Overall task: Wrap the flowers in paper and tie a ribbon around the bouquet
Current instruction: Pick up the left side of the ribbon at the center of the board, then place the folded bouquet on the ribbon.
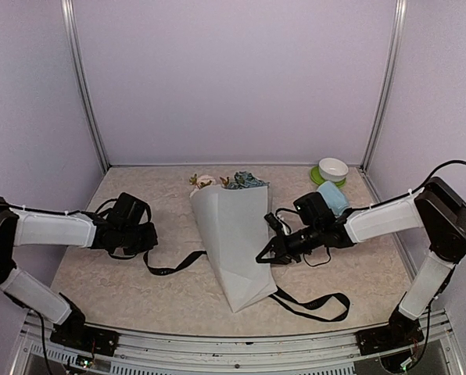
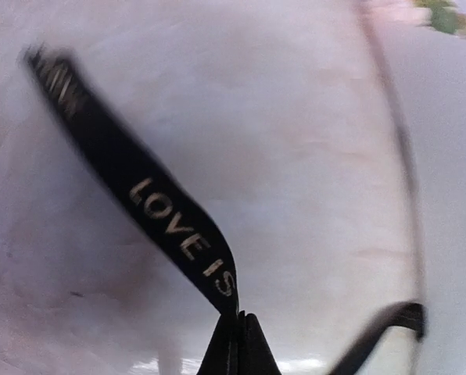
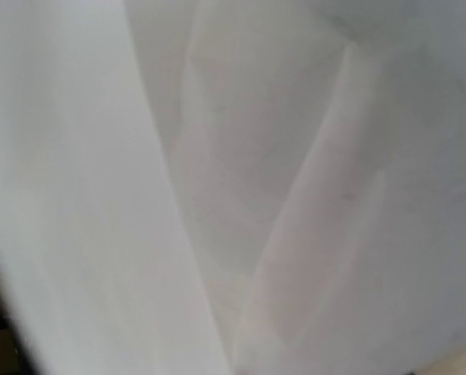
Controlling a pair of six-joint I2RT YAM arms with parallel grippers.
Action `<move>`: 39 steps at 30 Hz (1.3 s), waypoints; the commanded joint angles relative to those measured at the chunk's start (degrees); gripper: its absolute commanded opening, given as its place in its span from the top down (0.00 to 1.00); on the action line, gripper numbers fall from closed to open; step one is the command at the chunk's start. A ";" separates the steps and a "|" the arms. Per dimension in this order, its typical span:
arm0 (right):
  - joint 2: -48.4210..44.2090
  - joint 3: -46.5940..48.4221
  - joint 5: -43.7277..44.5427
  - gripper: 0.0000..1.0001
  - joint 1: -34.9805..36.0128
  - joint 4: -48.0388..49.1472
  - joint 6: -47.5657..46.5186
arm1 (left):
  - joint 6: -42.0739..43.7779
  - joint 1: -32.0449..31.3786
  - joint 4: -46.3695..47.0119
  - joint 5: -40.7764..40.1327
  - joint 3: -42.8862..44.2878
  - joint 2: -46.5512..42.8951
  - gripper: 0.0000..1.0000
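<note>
The left gripper (image 1: 150,248) is clamped on one end of the ribbon (image 2: 178,234). In its wrist view the black band rises from between the closed fingers (image 2: 256,355), with pale letters reading "LOVE IS" along it. The gripper sits low over the table (image 1: 100,281), left of centre. From the grip the ribbon dips to the table, runs right and passes under the left edge of the bouquet (image 1: 237,242). It comes out on the other side near the pointed end and lies there in a long flat loop. The bouquet lies in the middle of the table, its point towards the arms and its open end away from them. The paper (image 3: 233,187) is folded into a cone, and the flowers (image 1: 245,180) show at the open end, a blue head on the right and a pale one on the left. The right gripper (image 1: 261,258) is closed, its tips at the cone's right edge. Whether paper is caught between them cannot be told, as its wrist view shows only blurred white folds. Just behind that arm lies a blue cup (image 1: 335,198). Near the far right corner a white bowl (image 1: 333,168) sits on a green plate (image 1: 317,176).
</note>
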 commanded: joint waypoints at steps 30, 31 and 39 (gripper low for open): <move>-3.78 3.57 6.48 0.60 4.63 -17.04 -6.39 | 4.42 -22.39 8.81 23.47 37.72 39.97 1.00; -5.30 3.86 8.19 0.55 4.58 -19.78 -7.54 | 4.34 -22.27 8.87 23.65 37.67 40.40 1.00; -10.64 7.24 26.42 0.29 2.43 -47.76 -16.58 | 4.58 -22.33 9.81 24.27 37.03 40.66 1.00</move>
